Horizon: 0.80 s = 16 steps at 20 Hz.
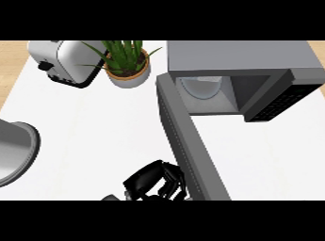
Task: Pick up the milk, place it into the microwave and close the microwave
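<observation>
Head view shows us the milk (201, 86) as a pale shape inside the microwave (262, 70), in the upper right of the frame, so we judge the placing done. The microwave door (189, 141) stands swung open, running down toward the lower middle; closing it is what remains. Our left robot hand (153, 181) sits just beside the door's lower end, fingers curled and holding nothing. At the right edge only a dark sliver shows.
</observation>
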Motion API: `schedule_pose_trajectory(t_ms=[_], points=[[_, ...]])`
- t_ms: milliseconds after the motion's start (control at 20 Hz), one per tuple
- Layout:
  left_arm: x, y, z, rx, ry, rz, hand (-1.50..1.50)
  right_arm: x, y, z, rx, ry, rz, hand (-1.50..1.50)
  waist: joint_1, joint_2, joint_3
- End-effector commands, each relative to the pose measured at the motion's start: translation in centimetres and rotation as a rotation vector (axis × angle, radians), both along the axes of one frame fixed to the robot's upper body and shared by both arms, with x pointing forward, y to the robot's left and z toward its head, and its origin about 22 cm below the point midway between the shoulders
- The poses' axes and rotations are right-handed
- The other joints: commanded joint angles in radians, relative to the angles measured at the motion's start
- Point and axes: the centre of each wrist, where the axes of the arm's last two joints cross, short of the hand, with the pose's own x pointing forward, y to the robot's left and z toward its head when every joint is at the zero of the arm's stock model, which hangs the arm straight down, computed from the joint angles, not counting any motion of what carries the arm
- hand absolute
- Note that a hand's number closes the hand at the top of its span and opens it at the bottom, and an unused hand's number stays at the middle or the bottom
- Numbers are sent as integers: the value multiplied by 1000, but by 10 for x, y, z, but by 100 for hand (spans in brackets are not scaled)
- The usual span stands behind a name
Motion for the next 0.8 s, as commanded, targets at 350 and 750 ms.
schedule_pose_trajectory(t_ms=[350, 750], points=[[-24, -61, -16, -93, -63, -70, 150, 25, 14, 22, 55, -138, 199, -150, -36, 6, -3], [-2, -75, 3, -132, -102, 56, -150, 35, 18, 43, 64, -165, 269, -150, -110, 14, -7]])
